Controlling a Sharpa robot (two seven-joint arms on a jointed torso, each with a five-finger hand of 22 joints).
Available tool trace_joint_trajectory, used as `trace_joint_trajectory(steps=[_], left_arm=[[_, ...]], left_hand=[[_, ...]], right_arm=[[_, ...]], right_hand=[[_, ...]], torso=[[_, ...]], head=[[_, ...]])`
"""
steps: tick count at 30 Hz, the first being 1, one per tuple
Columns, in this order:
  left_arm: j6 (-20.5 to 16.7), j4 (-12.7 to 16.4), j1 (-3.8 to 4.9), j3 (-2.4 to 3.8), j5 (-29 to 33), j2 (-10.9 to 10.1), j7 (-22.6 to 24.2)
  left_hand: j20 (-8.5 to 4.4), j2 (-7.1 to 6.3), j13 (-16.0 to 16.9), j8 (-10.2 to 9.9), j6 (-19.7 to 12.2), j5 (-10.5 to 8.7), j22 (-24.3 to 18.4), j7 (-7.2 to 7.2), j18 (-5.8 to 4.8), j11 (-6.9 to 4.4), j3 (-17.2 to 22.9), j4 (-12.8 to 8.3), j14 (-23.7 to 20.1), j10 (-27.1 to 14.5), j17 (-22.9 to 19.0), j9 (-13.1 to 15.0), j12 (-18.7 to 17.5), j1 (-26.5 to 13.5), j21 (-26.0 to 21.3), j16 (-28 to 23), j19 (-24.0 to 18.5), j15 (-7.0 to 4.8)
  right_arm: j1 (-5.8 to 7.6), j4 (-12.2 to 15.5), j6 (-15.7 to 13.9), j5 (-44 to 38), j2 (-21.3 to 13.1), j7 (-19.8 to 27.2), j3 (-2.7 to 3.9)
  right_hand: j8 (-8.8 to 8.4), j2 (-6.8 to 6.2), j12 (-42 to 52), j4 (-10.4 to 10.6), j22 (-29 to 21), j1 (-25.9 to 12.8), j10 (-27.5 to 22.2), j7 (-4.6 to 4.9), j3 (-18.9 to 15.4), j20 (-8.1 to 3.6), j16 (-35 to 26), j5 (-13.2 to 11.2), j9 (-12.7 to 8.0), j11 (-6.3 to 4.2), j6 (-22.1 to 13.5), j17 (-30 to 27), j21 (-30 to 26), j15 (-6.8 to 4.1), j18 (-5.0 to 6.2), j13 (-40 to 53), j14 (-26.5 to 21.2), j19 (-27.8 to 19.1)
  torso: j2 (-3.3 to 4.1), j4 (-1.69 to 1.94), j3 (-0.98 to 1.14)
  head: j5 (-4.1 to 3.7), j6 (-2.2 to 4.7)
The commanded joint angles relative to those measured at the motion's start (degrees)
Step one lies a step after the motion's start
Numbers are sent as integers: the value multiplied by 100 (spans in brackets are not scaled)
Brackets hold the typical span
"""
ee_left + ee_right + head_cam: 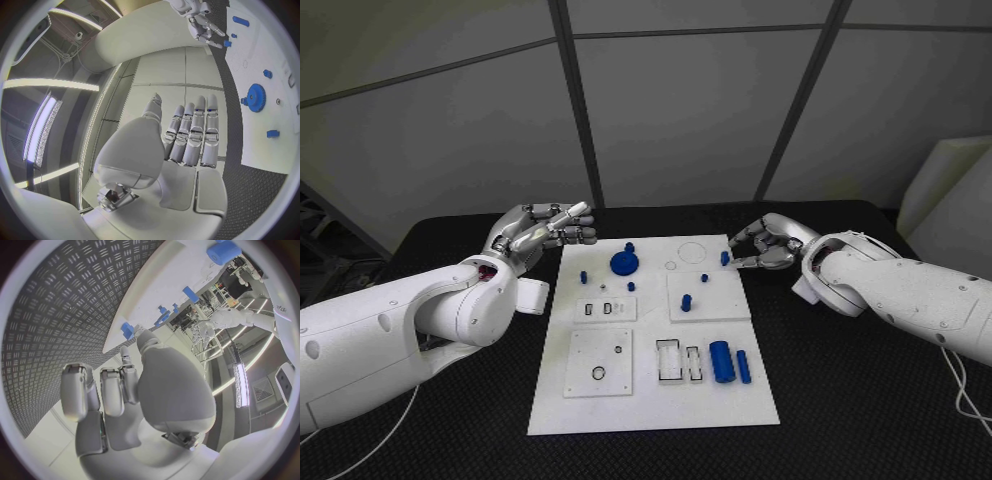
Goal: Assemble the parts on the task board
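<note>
head view: nearest the robot, the white task board (653,400) lay flat in the middle of the black table (877,400). on its near half sat a large blue cylinder (721,361) with a thin blue peg (743,366) just beside it, both lying lengthwise, next to two rectangular slots. further up stood a small blue peg (687,301) on a raised square, then a tiny blue part (630,286) and another small blue piece (584,276). towards the far end sat the blue gear (625,263) with a knob behind it.

the left arm came in low from the left, forearm angled up to the far left corner of the board. the left hand (542,232) hovered just off the board's left edge, palm turned inward, fingers straight and close side by side, thumb apart, holding nothing. in the left wrist view the fingers (195,134) stood extended together over bare table, gear (255,97) well off to the side.

the right arm came in from the right, wrist bent towards the board's far right edge. the right hand (769,243) was curled, thumb and a fingertip reaching for a small blue part (726,258) at that edge. in the right wrist view the part (128,330) sat at the fingertips by the board rim; other fingers were curled in.
</note>
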Motion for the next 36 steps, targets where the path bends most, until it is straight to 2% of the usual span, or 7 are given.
trace_joint_trajectory(steps=[1, 8, 23, 36], left_arm=[[71, 1, 4, 5, -24, 9, 25], [72, -8, 2, 5, -24, 17, 23], [75, -14, 0, 5, -24, 23, 20], [84, -12, 0, 5, -24, 17, 8]], left_hand=[[12, 74, 1, -31, 30, -22, -9, -5, -79, 17, -5, -44, -3, 29, 9, -8, -26, -3, -18, -29, -32, 18], [12, 74, 1, -31, 30, -22, -9, -5, -79, 17, -5, -44, -3, 29, 9, -8, -26, -3, -18, -29, -32, 18], [12, 74, 1, -31, 30, -22, -9, -5, -79, 17, -5, -44, -3, 29, 9, -8, -26, -3, -18, -29, -32, 18], [13, 83, 1, -35, 33, -22, -11, -4, -79, 17, -7, -54, -1, 32, 12, -8, -31, 2, -17, -35, -32, 18]], right_arm=[[7, -24, 60, -43, 26, 44, 3], [1, -99, 40, -107, 105, -18, 3], [-9, -286, 57, -325, 285, -142, 4], [-21, -362, 108, -472, 356, -204, 4]], right_hand=[[-22, 16, 6, -32, 431, 44, 73, 14, -10, 5, -8, 23, -4, -22, -4, 963, -4, -17, 58, 833, 460, -15], [-17, 55, 16, -24, 447, 22, 82, 15, -4, 6, -2, 34, -2, -21, 10, 975, 4, -16, 55, 842, 464, -5], [24, 237, 93, -66, 549, 4, 144, -7, 62, -2, 39, 62, 23, -41, 178, 1062, 56, -29, 34, 912, 488, 59], [35, 263, 112, -88, 571, 3, 160, -18, 76, -8, 50, 68, 30, -51, 235, 1084, 67, -36, 30, 930, 493, 72]], torso=[[-1, -6, 1], [-1, -3, 2], [-1, -1, -1], [-4, -1, 3]], head=[[-4, -1], [-10, -10], [-10, -13], [5, -22]])
